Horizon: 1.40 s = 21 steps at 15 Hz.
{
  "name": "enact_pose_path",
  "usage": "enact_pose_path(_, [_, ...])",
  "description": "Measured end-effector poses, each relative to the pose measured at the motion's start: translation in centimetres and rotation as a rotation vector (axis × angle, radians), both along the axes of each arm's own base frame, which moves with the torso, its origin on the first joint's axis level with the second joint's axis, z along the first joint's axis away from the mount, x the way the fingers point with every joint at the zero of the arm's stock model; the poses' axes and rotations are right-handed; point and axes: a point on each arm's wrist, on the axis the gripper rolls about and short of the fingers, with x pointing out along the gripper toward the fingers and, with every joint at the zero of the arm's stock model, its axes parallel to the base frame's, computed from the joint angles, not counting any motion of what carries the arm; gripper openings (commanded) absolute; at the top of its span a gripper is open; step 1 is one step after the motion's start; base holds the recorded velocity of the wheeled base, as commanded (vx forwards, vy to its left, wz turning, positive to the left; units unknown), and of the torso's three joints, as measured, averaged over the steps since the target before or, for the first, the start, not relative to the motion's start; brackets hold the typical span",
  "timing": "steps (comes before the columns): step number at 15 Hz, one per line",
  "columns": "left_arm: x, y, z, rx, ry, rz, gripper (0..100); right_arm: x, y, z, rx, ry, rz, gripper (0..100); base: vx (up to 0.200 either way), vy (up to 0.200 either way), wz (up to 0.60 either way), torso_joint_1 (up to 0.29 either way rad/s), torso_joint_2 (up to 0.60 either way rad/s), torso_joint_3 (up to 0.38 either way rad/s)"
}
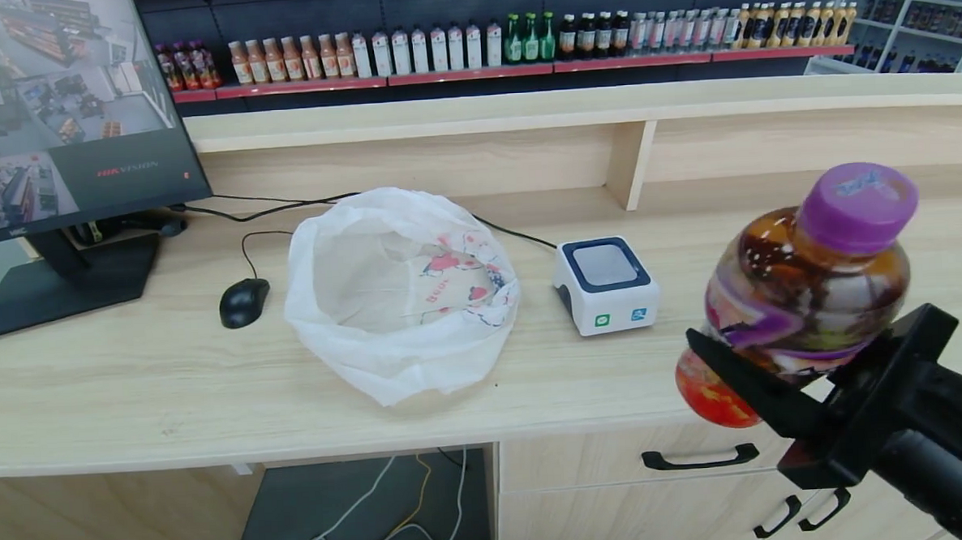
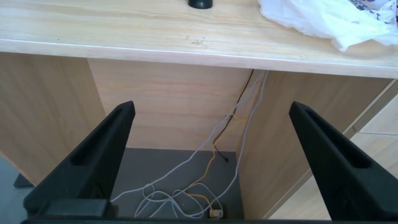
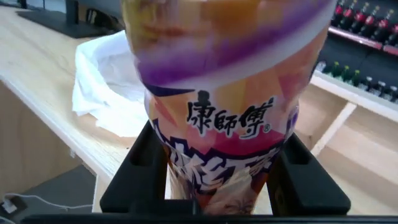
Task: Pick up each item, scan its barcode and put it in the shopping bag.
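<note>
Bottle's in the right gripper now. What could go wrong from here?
The bottle is held tilted, clamped low by the right gripper, so it might pivot or slip on the way to the scanner. The shopping bag is soft with a slumped rim; lowering the bottle in could snag or flatten it.

on the counter point(image 1: 129, 383): shopping bag point(image 1: 354, 348) mid-frame, scanner point(image 1: 605, 285) just right, mouse point(image 1: 244, 302) left, monitor point(image 1: 60, 118) upper left; bottle point(image 1: 806, 288) lower right.

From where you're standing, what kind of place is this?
Probably a shop's checkout: a barcode scanner and an open shopping bag sit on the wooden counter, rows of bottled drinks line the shelf behind, and a monitor shows security-camera feeds.
</note>
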Motion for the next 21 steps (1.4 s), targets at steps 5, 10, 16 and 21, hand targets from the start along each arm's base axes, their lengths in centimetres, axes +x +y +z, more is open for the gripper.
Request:
enact_pose_path(5, [0.0,0.0,0.0,0.0,0.0,0.0,100,-2.8,5.0,-1.0,-0.245,-0.202,0.14,0,0.0,0.0,0.0,0.0,0.0,0.0])
enact_pose_path(10, [0.0,0.0,0.0,0.0,0.0,0.0,100,-5.7,7.2,-1.6,-0.35,-0.328,0.228,0,0.0,0.0,0.0,0.0,0.0,0.0])
enact_pose_path(16, [0.0,0.0,0.0,0.0,0.0,0.0,100,-5.8,7.4,-1.8,-0.442,-0.446,0.192,0,0.0,0.0,0.0,0.0,0.0,0.0])
enact_pose_path(21, [0.0,0.0,0.0,0.0,0.0,0.0,100,-6.4,6.1,-1.9,-0.528,-0.561,0.154,0,0.0,0.0,0.0,0.0,0.0,0.0])
